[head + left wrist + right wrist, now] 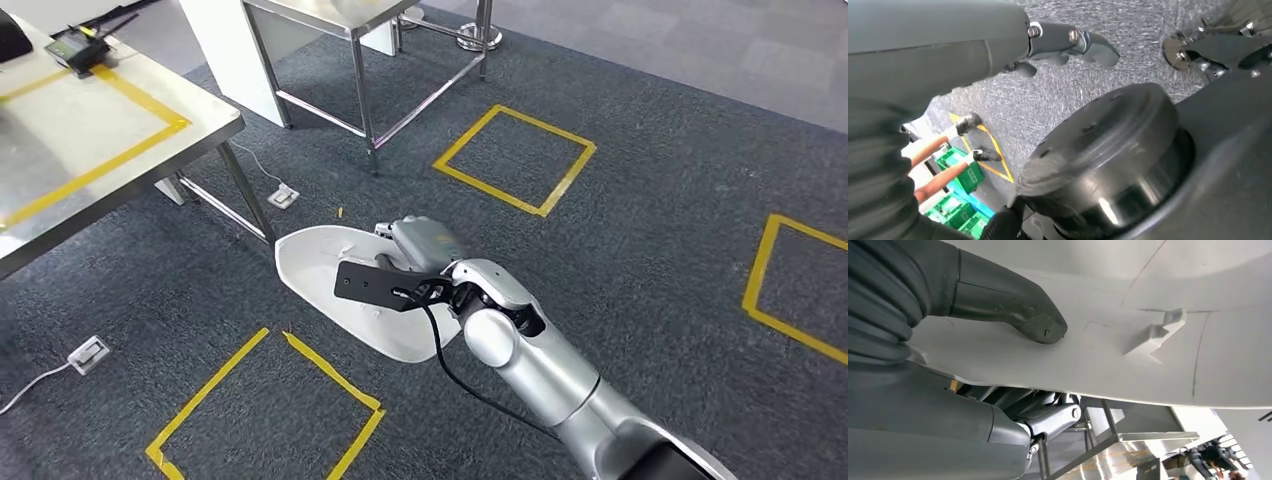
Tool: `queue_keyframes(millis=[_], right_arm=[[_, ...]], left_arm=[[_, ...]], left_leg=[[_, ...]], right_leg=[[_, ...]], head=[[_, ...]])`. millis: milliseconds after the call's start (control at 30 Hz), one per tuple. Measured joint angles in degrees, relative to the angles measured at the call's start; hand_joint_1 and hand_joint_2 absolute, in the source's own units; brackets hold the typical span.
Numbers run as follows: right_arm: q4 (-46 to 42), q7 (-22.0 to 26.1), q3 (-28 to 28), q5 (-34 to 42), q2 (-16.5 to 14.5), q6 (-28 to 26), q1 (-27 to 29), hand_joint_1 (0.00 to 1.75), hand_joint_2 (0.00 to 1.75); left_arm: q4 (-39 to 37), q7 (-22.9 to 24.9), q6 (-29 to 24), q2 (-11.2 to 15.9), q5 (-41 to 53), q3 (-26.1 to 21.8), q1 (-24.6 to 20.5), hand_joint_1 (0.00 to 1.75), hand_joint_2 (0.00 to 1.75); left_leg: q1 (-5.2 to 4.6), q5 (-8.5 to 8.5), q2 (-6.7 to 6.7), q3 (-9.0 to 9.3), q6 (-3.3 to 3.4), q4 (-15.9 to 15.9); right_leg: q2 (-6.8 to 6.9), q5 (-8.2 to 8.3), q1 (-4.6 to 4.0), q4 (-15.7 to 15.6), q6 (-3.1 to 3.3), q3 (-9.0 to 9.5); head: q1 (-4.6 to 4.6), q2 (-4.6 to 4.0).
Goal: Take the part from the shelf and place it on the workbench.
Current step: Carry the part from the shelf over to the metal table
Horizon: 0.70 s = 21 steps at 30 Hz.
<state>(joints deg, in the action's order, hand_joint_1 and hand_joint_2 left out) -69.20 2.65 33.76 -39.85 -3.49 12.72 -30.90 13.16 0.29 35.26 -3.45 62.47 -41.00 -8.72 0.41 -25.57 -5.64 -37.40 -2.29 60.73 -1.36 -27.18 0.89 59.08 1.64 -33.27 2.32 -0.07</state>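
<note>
Right hand [425,262] gripped white part [330,275] by its edge, short of tabletop [70,150]; thin grip could slip mid-carry. Left hand [1068,47] looked empty, fingers loose.

White moulded plastic shell part [330,270] at centre, held by grey right hand [425,245] on silver arm [540,365]. Dark grey speckled carpet floor [650,250] with yellow tape squares [516,160] at 1, 3, 7 o'clock. Bare steel workbench [90,150], yellow-taped, at 10.

The part [330,280] looks like smooth, matt white plastic. The counter [60,130] at far left is brushed, shiny metal. The floor [650,220] is rough grey carpet.
</note>
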Motion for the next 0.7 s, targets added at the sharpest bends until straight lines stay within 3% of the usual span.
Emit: queue_keyframes(millis=[67, 133, 167, 233, 300, 367, 433, 467, 500, 567, 633, 667, 700], right_arm=[[-0.15, -0.13, 0.01, -0.04, -0.12, -0.15, 0.19, 1.75, 1.75], [-0.17, -0.22, 0.03, -0.08, -0.14, -0.22, 0.61, 1.75, 1.75], [-0.17, -0.25, 0.04, -0.08, -0.17, -0.24, 0.81, 1.75, 1.75], [-0.18, -0.23, 0.05, -0.08, -0.35, -0.31, 0.97, 1.75, 1.75], [-0.19, -0.14, 0.07, -0.09, -0.61, -0.39, 0.93, 1.75, 1.75], [-0.19, 0.07, 0.08, -0.11, -0.81, -0.44, 0.90, 1.75, 1.75], [-0.20, 0.25, 0.10, -0.21, -1.08, -0.45, 0.85, 1.75, 1.75], [-0.20, 0.33, 0.13, -0.26, -1.25, -0.44, 0.83, 1.75, 1.75], [-0.21, 0.44, 0.15, -0.28, -1.40, -0.42, 0.77, 1.75, 1.75], [-0.14, 0.60, 0.19, -0.28, -1.50, -0.37, 0.71, 1.75, 1.75], [0.14, 0.66, 0.21, -0.31, -1.49, -0.31, 0.77, 1.75, 1.75], [0.28, 0.69, 0.23, -0.33, -1.49, -0.28, 0.81, 1.75, 1.75], [0.37, 0.74, 0.27, -0.34, -1.50, -0.26, 0.81, 1.75, 1.75]], left_arm=[[-0.01, 0.13, 0.00, 0.13, 0.09, 0.08, -0.03, 0.00, 1.75], [-0.01, 0.19, 0.00, 0.31, 0.08, 0.14, 0.01, 0.00, 1.75], [-0.01, 0.20, 0.00, 0.37, 0.08, 0.15, 0.03, 0.00, 1.75], [-0.01, 0.23, 0.01, 0.57, 0.07, 0.15, 0.12, 0.00, 1.75], [-0.01, 0.27, 0.07, 0.74, 0.01, 0.15, 0.35, 0.00, 1.75], [-0.01, 0.23, 0.14, 0.81, -0.21, 0.16, 0.57, 0.00, 1.75], [-0.02, 0.16, 0.15, 0.85, -0.56, 0.16, 0.74, 0.00, 1.75], [-0.02, 0.13, 0.15, 0.87, -0.71, 0.16, 0.80, 0.00, 1.75], [-0.01, 0.08, 0.15, 0.90, -0.85, 0.16, 0.80, 0.00, 1.75], [-0.02, -0.01, 0.15, 0.89, -1.07, 0.15, 0.73, 0.00, 1.75], [-0.03, -0.06, 0.15, 0.84, -1.25, 0.15, 0.74, 0.00, 1.75], [-0.03, -0.07, 0.15, 0.84, -1.32, 0.15, 0.78, 0.00, 1.75], [-0.03, -0.07, 0.15, 0.85, -1.38, 0.15, 0.81, 0.00, 1.75]], left_leg=[[-0.10, -3.62, 3.50, -2.90, -0.39, 6.43], [0.03, -6.13, 4.68, -5.77, -0.72, 12.87], [0.07, -5.90, 4.86, -5.93, -0.80, 13.55], [0.08, -2.81, 6.02, -2.78, -0.75, 8.26], [-0.23, -0.41, 9.00, 1.26, -0.08, 0.95], [-0.52, -0.06, 10.01, 2.48, 0.94, -1.57], [-0.42, 0.23, 8.33, 2.32, 1.76, -1.65], [-0.30, 0.36, 7.58, 2.31, 2.08, -1.78], [-0.14, 0.53, 6.86, 2.31, 2.40, -1.91], [0.09, 0.76, 5.40, 2.20, 2.82, -2.02], [0.12, 0.87, 3.70, 1.96, 2.92, -1.95], [0.13, 0.92, 2.79, 1.87, 2.88, -1.88], [0.14, 0.99, 1.83, 1.82, 2.79, -1.80]], right_leg=[[1.51, 0.04, -0.15, -0.16, 0.47, 0.03], [3.25, -0.07, -0.33, -0.11, 0.63, 0.01], [4.11, -0.13, -0.36, -0.08, 0.64, 0.01], [5.72, -0.38, -0.39, 0.08, 0.49, 0.11], [6.96, -0.78, -0.73, 0.33, 0.05, 0.28], [8.06, -1.05, -1.17, 0.42, -0.45, 0.46], [9.18, -1.30, -1.22, 0.40, -1.01, 0.63], [8.55, -1.78, -1.08, 0.85, -1.39, 0.57], [7.17, -2.79, -0.89, 2.25, -1.76, 0.07], [3.35, -6.13, -0.54, 8.40, -2.28, -2.56], [1.88, -8.72, -0.47, 15.33, -2.41, -5.98], [1.69, -8.59, -0.45, 16.54, -2.37, -6.70], [1.52, -7.35, -0.42, 15.47, -2.26, -6.30]], head=[[0.27, 0.00], [0.27, 0.00], [0.27, 0.00], [0.27, 0.00], [0.24, 0.00], [0.11, 0.00], [0.04, 0.00], [0.03, 0.00], [-0.02, 0.00], [-0.18, 0.00], [-0.30, 0.00], [-0.33, 0.00], [-0.33, 0.00]])
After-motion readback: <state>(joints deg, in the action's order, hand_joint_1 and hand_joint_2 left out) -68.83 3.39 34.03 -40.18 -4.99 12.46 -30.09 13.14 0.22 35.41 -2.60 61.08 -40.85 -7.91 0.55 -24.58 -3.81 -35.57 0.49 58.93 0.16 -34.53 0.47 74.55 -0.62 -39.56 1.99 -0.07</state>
